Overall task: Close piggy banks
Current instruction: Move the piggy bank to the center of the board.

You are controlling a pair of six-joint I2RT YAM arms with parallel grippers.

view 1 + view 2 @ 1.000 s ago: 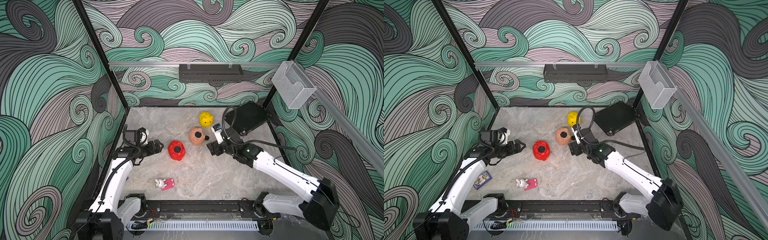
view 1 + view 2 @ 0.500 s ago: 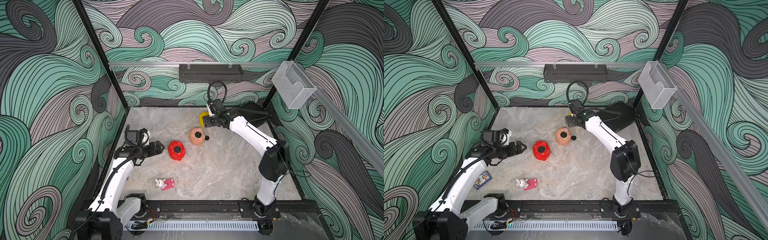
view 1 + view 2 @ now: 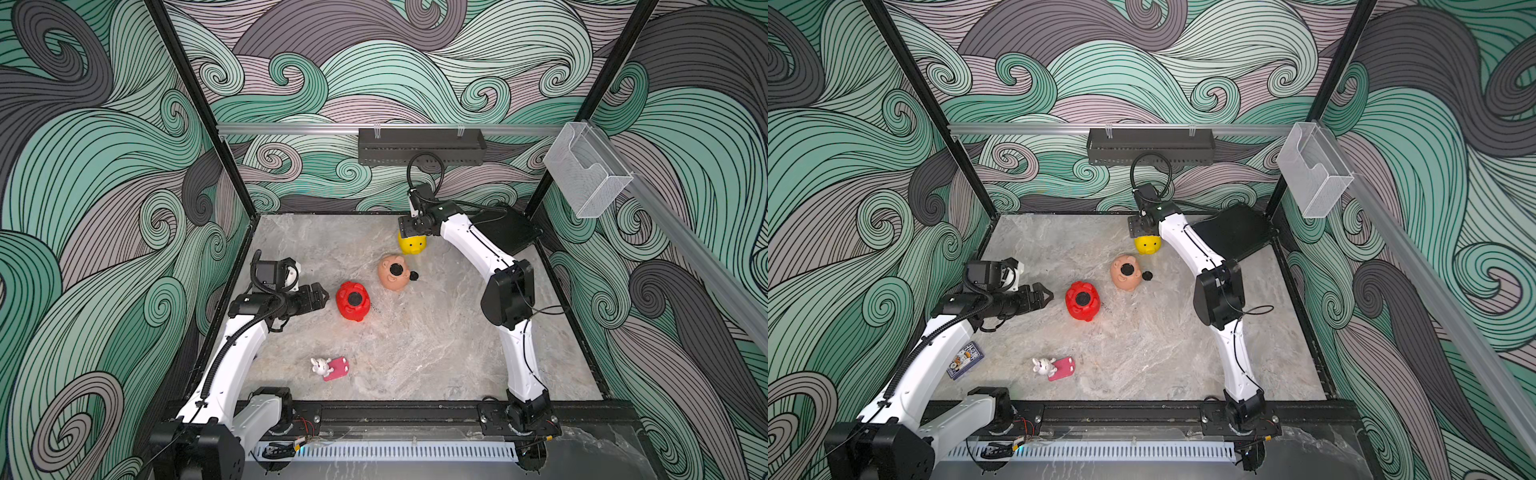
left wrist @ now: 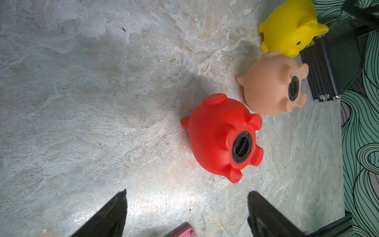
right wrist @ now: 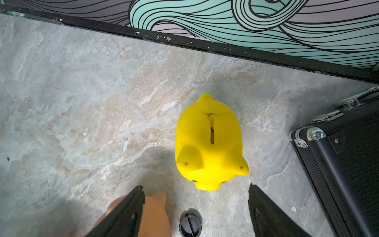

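Three piggy banks sit on the marble floor. The red pig point(image 3: 352, 301) point(image 4: 223, 137) lies belly up with a black plug in its hole. The peach pig point(image 3: 392, 272) point(image 4: 272, 88) also lies belly up; its hole looks dark. A loose black plug point(image 3: 414, 274) point(image 5: 190, 225) rests on the floor beside it. The yellow pig point(image 3: 411, 245) point(image 5: 209, 143) stands upright, coin slot on top. My left gripper point(image 3: 322, 296) point(image 4: 187, 192) is open and empty, just left of the red pig. My right gripper point(image 3: 409, 228) point(image 5: 195, 186) hangs open over the yellow pig, holding nothing.
A black case point(image 3: 507, 230) point(image 5: 348, 156) lies in the back right corner, close to the yellow pig. A white bunny toy with a pink flat piece point(image 3: 332, 368) lies near the front. A card deck point(image 3: 965, 359) sits under my left arm. The back wall's black edge point(image 5: 205, 44) is near.
My right arm has swung from beside the peach pig to the back, above the yellow pig, and is still moving. The left arm has not moved.
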